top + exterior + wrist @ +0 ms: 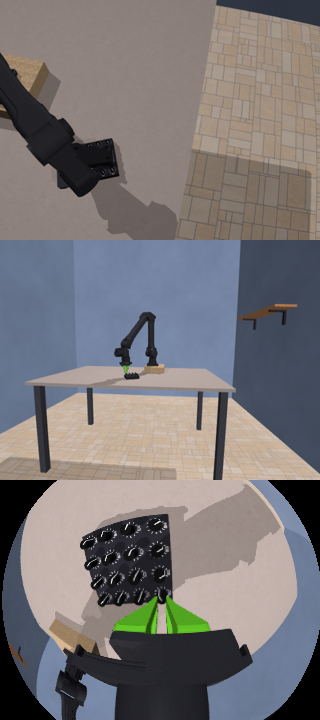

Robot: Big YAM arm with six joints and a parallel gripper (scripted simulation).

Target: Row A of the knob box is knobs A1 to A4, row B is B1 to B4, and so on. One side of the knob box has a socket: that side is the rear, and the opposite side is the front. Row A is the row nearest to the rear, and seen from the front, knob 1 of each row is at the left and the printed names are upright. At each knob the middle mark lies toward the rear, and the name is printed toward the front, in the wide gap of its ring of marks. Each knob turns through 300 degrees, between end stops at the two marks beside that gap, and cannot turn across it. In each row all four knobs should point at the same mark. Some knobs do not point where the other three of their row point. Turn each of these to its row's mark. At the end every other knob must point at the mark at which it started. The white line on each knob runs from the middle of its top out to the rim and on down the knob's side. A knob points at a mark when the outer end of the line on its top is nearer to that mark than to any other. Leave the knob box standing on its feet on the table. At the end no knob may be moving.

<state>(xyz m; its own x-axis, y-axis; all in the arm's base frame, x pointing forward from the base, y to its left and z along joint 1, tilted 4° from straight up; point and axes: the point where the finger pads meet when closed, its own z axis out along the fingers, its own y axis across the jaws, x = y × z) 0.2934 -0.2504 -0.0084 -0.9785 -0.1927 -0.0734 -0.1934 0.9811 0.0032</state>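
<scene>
Gripper (96, 155) (125, 373) (161, 600) is standing nearly closed at the wrist view's five-o'clock corner knob (162, 595), hold uncertain. Turning is apparently beginning; next move is needing centred, gentle twisting.

Arm bent at elbow, hand (125, 373) (161, 600) pointing down, fingers nearly closed.

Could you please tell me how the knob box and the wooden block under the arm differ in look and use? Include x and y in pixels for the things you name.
The knob box (116, 171) (131, 377) (162, 587) is black, while the wooden block (31, 69) (154, 368) (72, 637) is light brown. The knob box carries rows of knobs; the wooden block carries the arm's base. The knob box looks thinner than the wooden block. Both rest on the same table (144, 90) (180, 379) (55, 555).
</scene>
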